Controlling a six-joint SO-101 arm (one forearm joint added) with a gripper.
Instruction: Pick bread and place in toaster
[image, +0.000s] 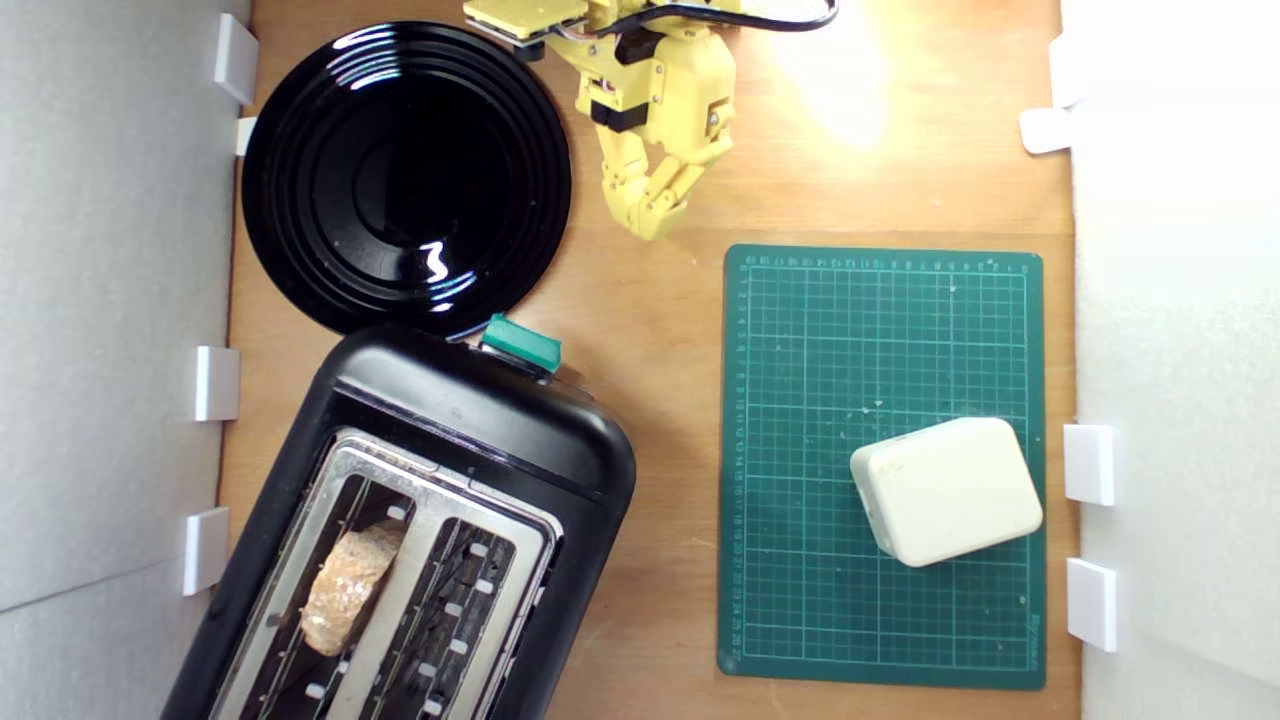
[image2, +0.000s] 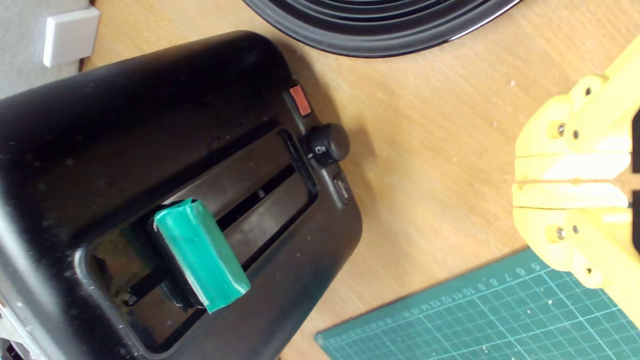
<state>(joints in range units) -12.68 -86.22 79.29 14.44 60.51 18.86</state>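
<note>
Bread (image: 350, 587) stands in the slot nearer the exterior view's left of the toaster (image: 480, 420), while the empty gripper (image: 655, 228), fingers together, hangs well apart between the black plate (image: 300, 200) and green mat (image: 880, 330).

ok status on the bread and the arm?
Gripper shut, empty, clear of the toaster. Bread sits in one slot. Lever knob unobstructed.

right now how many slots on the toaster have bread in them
1 of the 2 slots on the toaster. The bread stands in the slot toward the exterior view's left; the slot to its right shows only bare wire guides. The slots' lower ends run out of frame.
</note>
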